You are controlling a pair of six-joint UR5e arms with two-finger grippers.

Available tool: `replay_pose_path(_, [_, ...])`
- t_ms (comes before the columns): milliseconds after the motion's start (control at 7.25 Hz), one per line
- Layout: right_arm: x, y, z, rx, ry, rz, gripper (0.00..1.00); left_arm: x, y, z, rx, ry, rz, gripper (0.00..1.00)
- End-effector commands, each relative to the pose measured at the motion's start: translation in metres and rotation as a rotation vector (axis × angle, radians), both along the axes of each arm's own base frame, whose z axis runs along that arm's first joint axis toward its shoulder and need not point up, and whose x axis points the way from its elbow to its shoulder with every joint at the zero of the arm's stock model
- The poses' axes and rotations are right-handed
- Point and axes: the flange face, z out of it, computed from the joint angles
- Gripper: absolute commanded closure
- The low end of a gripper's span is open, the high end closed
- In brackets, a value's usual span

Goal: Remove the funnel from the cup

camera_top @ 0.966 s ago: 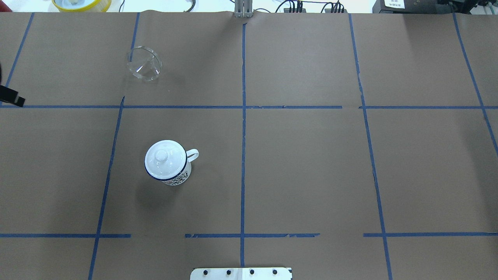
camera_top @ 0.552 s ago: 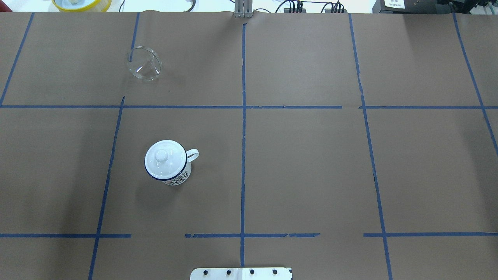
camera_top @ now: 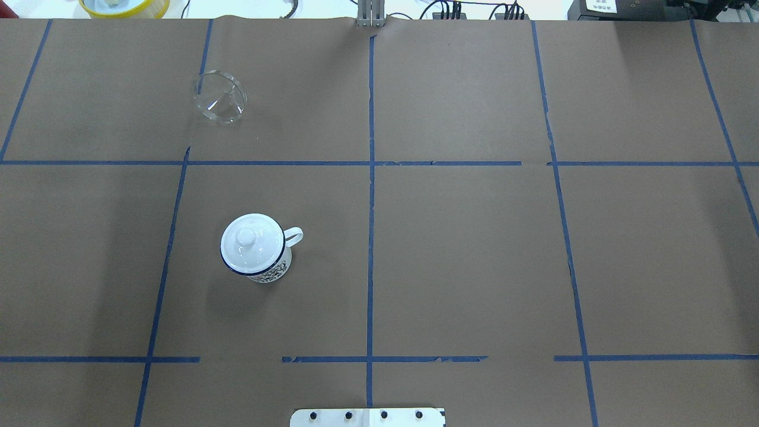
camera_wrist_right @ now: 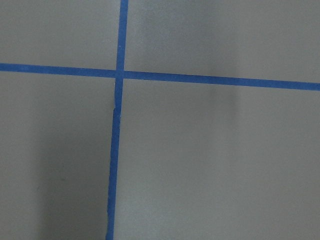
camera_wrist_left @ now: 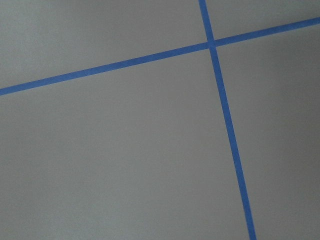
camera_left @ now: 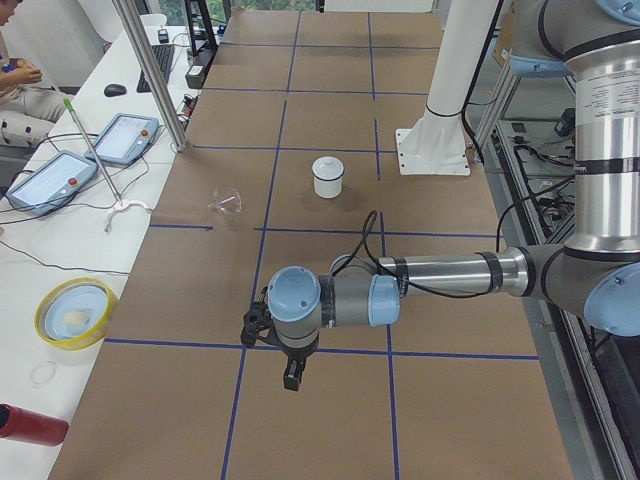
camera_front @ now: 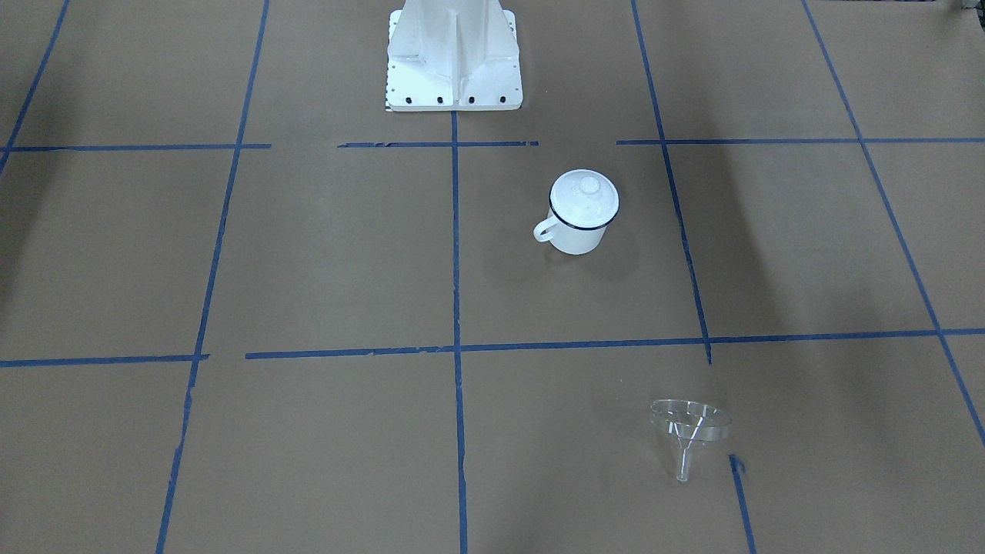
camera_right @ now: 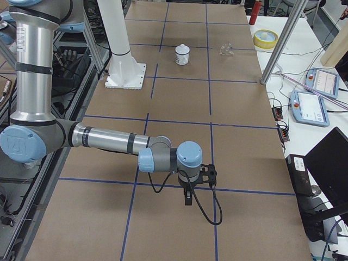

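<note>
**Funnel out of the cup**

My left gripper [camera_left: 291, 377] and right gripper [camera_right: 188, 199] hang well above opposite ends of the table [camera_top: 474, 267]. I cannot tell whether either is released or clenched. The funnel [camera_top: 219, 104] lies tipped over on the table, well apart from the cup [camera_front: 577, 238], which wears its lid [camera_top: 247, 236].

Matt brown paper, smooth with light creases, covers the tabletop [camera_top: 474, 249]; the blue tape lines [camera_top: 371, 237] are matt too. The cup [camera_top: 271, 271] is glossy white enamel, and its lid [camera_top: 252, 244] has the same gloss. The funnel [camera_top: 220, 104] is clear and shiny. My left arm [camera_left: 450, 272] and right arm [camera_right: 103, 138] have brushed metal tubes.
</note>
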Motion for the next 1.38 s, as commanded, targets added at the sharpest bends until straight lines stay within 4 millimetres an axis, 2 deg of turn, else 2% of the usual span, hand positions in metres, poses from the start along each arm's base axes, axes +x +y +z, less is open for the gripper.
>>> replay_pose_path(0, [0.000,0.000,0.000,-0.001,0.000,0.000,0.00,0.000,-0.008,-0.033,-0.081,0.003,-0.123,0.00])
replay_pose_path(276, [0.000,0.000,0.000,-0.001,0.000,0.000,0.00,0.001,-0.005,-0.017,-0.119,0.004,-0.126,0.00])
replay_pose_path(828, [0.000,0.000,0.000,-0.001,0.000,0.000,0.00,0.002,-0.008,-0.034,-0.076,0.009,-0.121,0.00])
replay_pose_path(1241, [0.000,0.000,0.000,-0.001,0.000,0.000,0.00,0.002,-0.008,-0.035,-0.074,0.012,-0.121,0.00])
